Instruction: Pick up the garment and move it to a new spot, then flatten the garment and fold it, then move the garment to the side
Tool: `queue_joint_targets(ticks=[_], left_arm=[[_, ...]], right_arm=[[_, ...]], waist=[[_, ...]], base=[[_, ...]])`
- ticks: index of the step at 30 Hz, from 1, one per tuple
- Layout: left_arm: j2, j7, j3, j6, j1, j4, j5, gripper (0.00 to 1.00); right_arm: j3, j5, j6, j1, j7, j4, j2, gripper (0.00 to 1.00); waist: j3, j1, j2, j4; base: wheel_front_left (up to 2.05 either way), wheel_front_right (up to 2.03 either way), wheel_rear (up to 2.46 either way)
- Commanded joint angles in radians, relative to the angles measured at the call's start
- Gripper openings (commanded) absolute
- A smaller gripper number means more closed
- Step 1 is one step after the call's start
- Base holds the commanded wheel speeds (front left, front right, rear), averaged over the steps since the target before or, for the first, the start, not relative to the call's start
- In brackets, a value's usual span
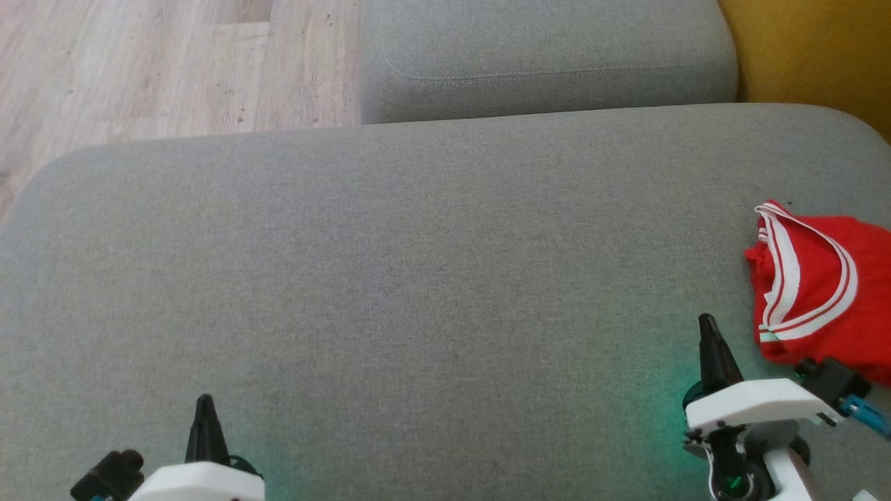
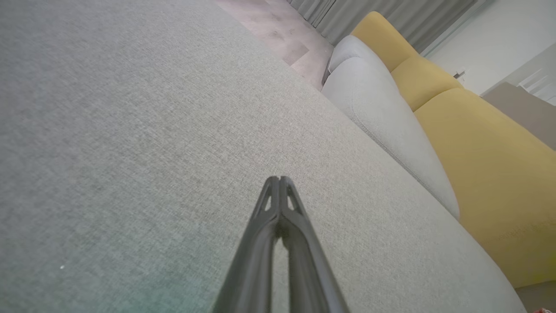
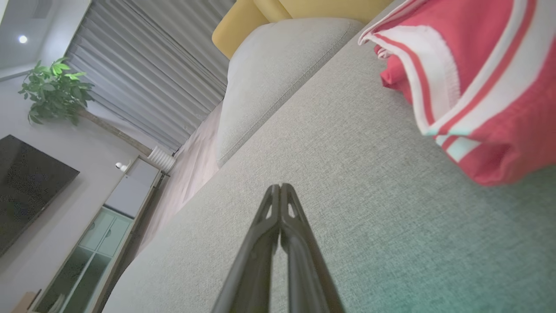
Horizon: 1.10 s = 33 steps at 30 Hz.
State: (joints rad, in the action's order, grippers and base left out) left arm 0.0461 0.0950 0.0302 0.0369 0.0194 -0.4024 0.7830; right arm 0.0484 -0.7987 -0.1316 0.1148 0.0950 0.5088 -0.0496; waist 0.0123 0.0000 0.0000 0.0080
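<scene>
- Reads as a home living room, on the evidence of its furnishings.
- Grey upholstered sofa seat (image 1: 445,278), with a grey cushion (image 1: 550,62) and yellow cushions (image 2: 491,174) beyond.
- Pale wood-plank floor (image 1: 139,69).
- Grey pleated curtains (image 3: 147,78) beside a leafy indoor plant (image 3: 54,87).
- Dark flat screen (image 3: 26,182) on the wall, near a low glass-door cabinet (image 3: 100,234).
- Recessed ceiling light (image 3: 22,39).
</scene>
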Motion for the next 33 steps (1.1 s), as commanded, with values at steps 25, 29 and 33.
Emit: queue_joint_targets(ticks=[25,29,33], left_arm=[[0.003,-0.074,-0.066,0.037,-0.082,0.078,0.294,0.00],[0.003,-0.085,-0.072,0.042,-0.086,0.085,0.339,0.00],[0.003,-0.096,-0.079,0.047,-0.089,0.092,0.385,0.00]], right_arm=[[-0.056,-0.290,0.001,0.017,-0.073,-0.118,-0.002,0.00],[-0.065,-0.335,0.001,0.015,-0.085,-0.130,-0.002,0.00],[-0.074,-0.379,0.001,0.013,-0.096,-0.143,-0.002,0.00]], waist=[[-0.005,0.0000,0.0000,-0.003],[-0.006,0.0000,0.0000,-0.003],[-0.007,0.0000,0.0000,-0.004]], base=[[0.00,0.00,0.00],[0.00,0.00,0.00],[0.00,0.00,0.00]])
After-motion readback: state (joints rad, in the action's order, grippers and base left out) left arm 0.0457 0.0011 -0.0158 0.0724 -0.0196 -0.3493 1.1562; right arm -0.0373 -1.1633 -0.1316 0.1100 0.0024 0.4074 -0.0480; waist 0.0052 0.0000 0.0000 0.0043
